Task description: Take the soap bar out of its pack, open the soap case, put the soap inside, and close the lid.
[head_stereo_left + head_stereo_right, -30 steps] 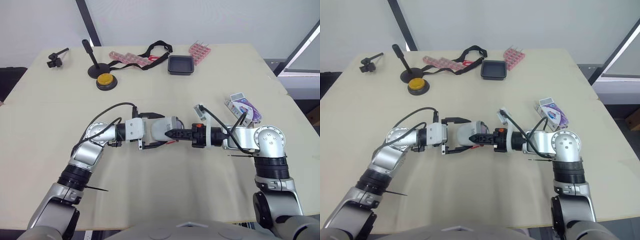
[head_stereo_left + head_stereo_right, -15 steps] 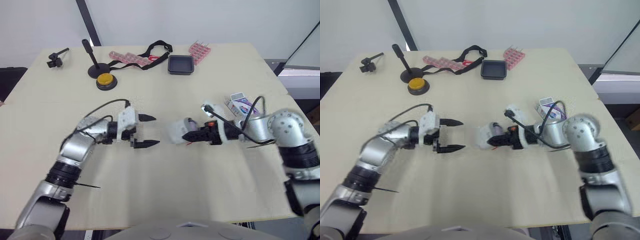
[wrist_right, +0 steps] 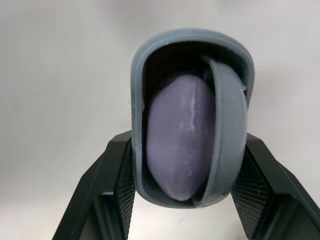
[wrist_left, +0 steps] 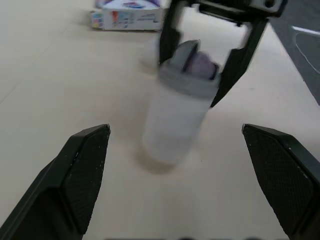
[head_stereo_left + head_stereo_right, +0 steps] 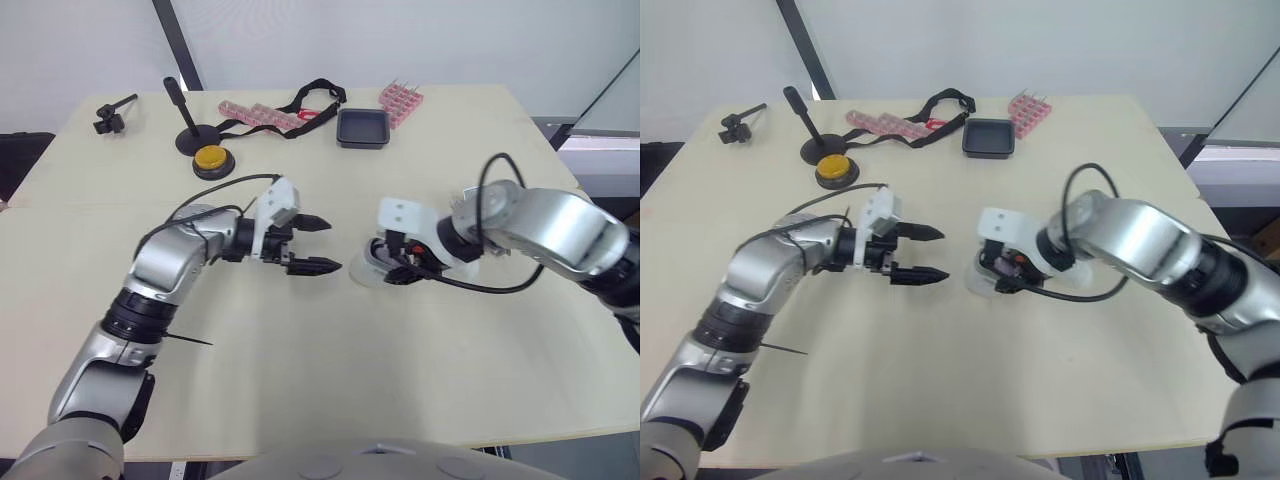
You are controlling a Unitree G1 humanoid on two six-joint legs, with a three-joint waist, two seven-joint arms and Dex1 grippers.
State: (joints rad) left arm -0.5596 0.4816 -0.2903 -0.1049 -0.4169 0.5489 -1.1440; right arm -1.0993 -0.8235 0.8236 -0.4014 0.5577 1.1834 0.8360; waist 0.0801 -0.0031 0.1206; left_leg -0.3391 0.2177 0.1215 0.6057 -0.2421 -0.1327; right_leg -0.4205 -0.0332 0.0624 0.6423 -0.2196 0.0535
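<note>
Purple soap (image 3: 179, 135) sits inside the soap case (image 3: 190, 120), a translucent white tub with a grey rim. A grey lid (image 3: 227, 132) stands tilted in its mouth, ajar beside the bar. In the right wrist view the two black fingers (image 3: 112, 187) flank the case on either side and clamp it between them.

In the left eye view the right gripper (image 5: 392, 265) is just right of centre, and the case below it comes down to the pale desk (image 5: 300, 380). Whether the base rests on the surface or hangs just above it is unclear. In the left wrist view the case stands slightly tilted with its open end up.

The left gripper (image 5: 325, 245) is left of centre, just beside the case but apart from it. Its fingers (image 4: 82, 172) are spread wide, hold nothing and point toward the case.

The soap pack (image 4: 129, 14), a white box with purple print, lies on the desk beyond the case, in the upper left of the left wrist view.

Along the top of the left eye view, well apart from both arms, lie:
- a small black clamp (image 5: 113, 113) at upper left
- a black stand (image 5: 188, 128)
- a yellow button (image 5: 211, 160) just below the stand
- a pink rack (image 5: 258, 116)
- a black strap (image 5: 315, 98)
- a square black tray (image 5: 361, 129) at top centre
- a second pink rack (image 5: 400, 99) beside the tray
</note>
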